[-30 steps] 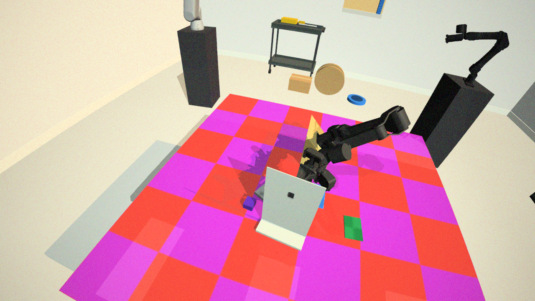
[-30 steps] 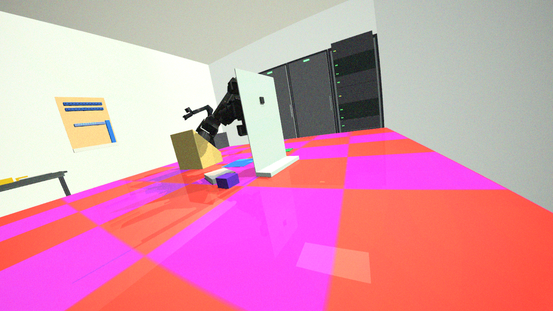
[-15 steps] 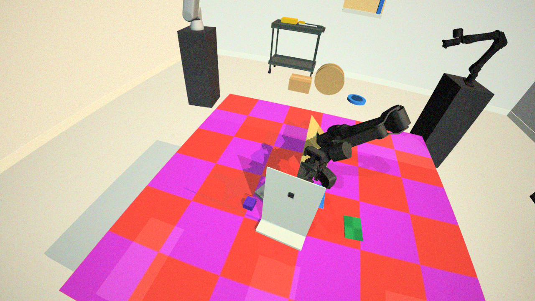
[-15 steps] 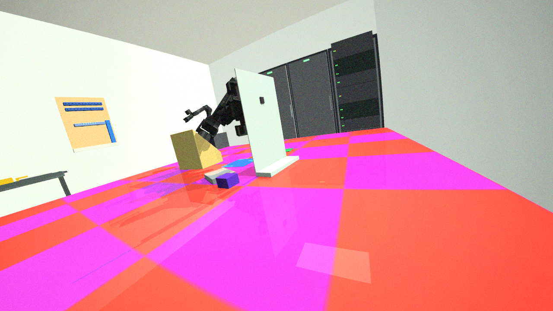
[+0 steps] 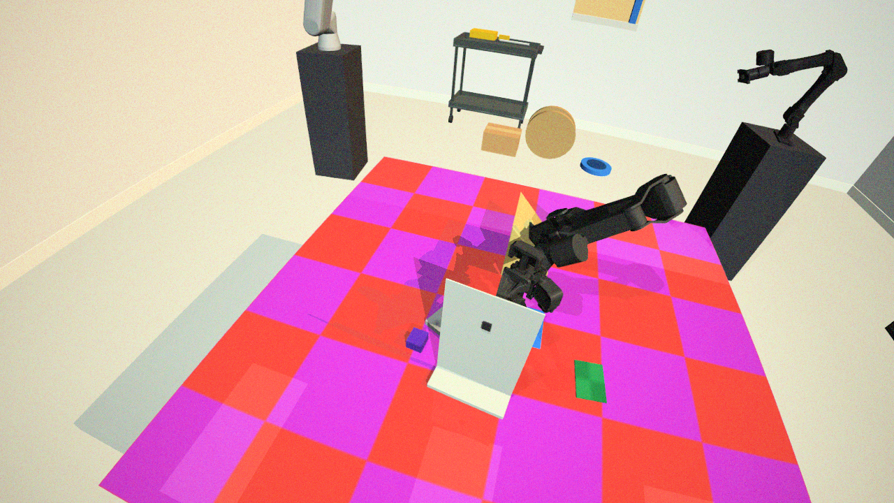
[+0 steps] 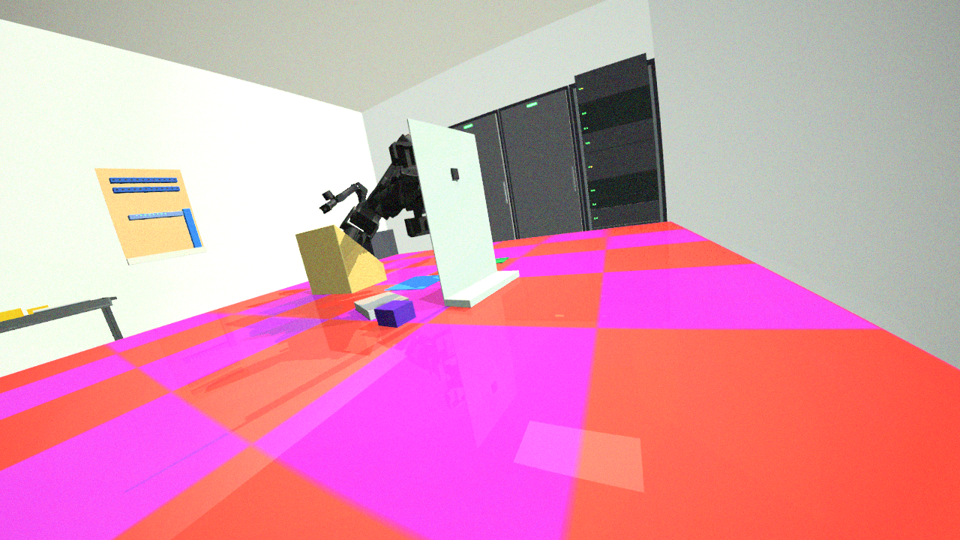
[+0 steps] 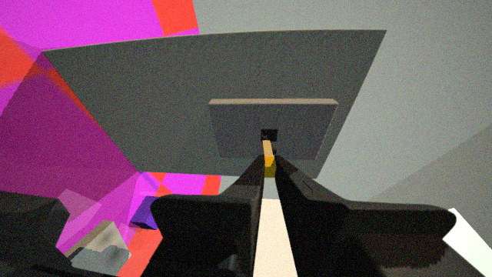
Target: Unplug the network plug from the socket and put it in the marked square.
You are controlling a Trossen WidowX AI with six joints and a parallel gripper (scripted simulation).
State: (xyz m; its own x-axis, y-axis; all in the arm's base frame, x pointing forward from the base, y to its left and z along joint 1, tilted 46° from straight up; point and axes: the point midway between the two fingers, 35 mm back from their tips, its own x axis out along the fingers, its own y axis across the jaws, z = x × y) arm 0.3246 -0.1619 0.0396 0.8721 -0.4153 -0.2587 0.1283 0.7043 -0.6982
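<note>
The upright pale panel (image 5: pixel 475 359) (image 6: pixel 460 235) (image 7: pixel 154 96) has a raised plate around a small dark socket opening (image 7: pixel 269 134). My gripper (image 7: pixel 268 159) is shut on the orange plug (image 7: pixel 270 169), just in front of that opening. A thin tan part of the plug reaches toward the opening's lower edge; I cannot tell whether its tip is still inside. The panel hides the fingertips and plug in the top and exterior views. A blue patch (image 5: pixel 540 331) (image 6: pixel 415 283) and a green patch (image 5: pixel 589 380) (image 6: pixel 502 259) lie flat on the table; which is the marked square is unclear.
A purple block (image 5: pixel 417 339) (image 6: pixel 394 313) (image 7: pixel 146 215) and a grey block (image 6: pixel 376 304) (image 7: pixel 104 246) lie near the panel's side edge. A yellow wedge-shaped block (image 5: pixel 519 215) (image 6: pixel 328 262) stands beside the arm, on the gripper's side of the panel.
</note>
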